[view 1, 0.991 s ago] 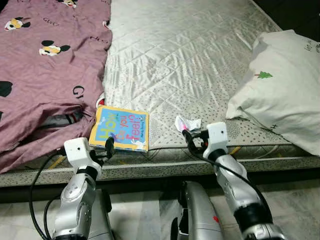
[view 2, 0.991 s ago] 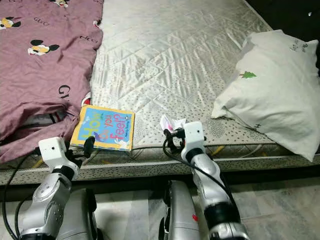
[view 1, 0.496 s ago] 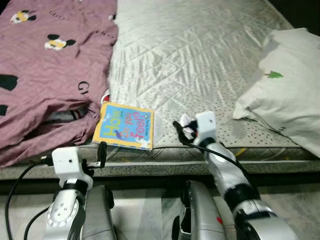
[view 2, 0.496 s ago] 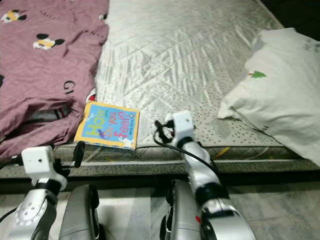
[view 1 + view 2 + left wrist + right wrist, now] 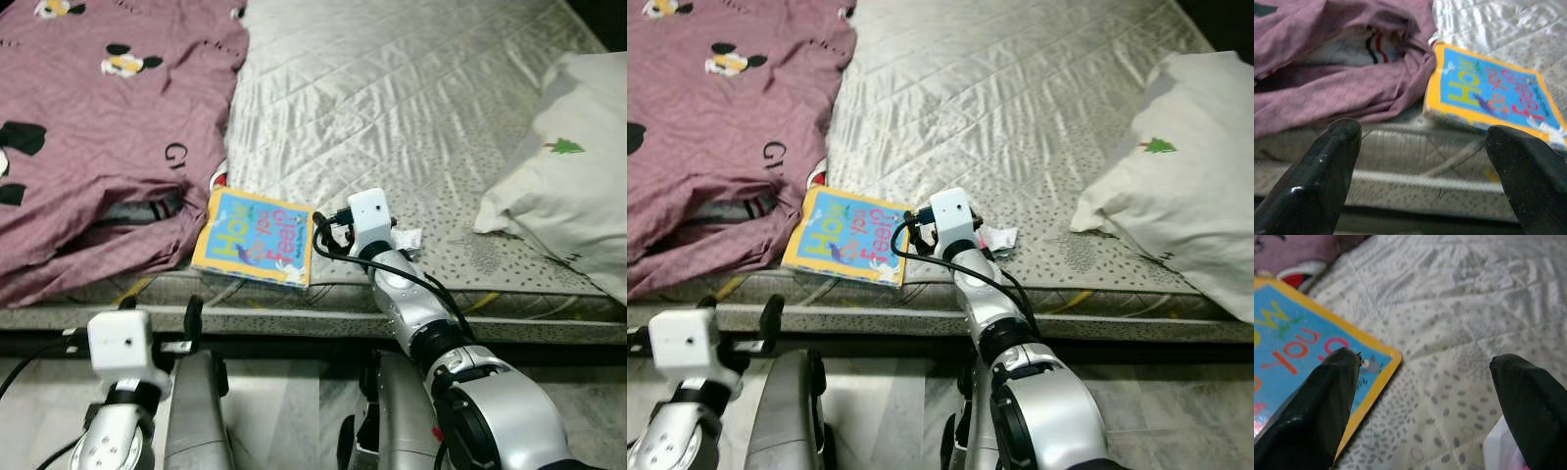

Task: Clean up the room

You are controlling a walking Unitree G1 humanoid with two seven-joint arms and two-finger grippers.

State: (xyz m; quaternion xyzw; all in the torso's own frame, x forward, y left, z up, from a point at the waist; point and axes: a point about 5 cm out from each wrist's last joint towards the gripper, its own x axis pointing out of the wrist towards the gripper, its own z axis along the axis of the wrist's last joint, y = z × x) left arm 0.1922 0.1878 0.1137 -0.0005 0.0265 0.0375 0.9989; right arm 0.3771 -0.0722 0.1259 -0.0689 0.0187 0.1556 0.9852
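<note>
— Book (image 5: pixel 256 249) placement? Why does the right gripper (image 5: pixel 1425 406) sit there?

— It lies flat at the mattress (image 5: pixel 411 108) front edge, beside the blanket (image 5: pixel 98 137). Fingers spread wide over its corner, probably lining up a grasp.

— Orientation?

— Long axis runs along the bed edge, slightly skewed. Left gripper (image 5: pixel 1425 166) hangs low, also open, empty.

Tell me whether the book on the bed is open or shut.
Shut. The book lies flat on the mattress with its front cover facing up, title showing, no pages spread.
</note>
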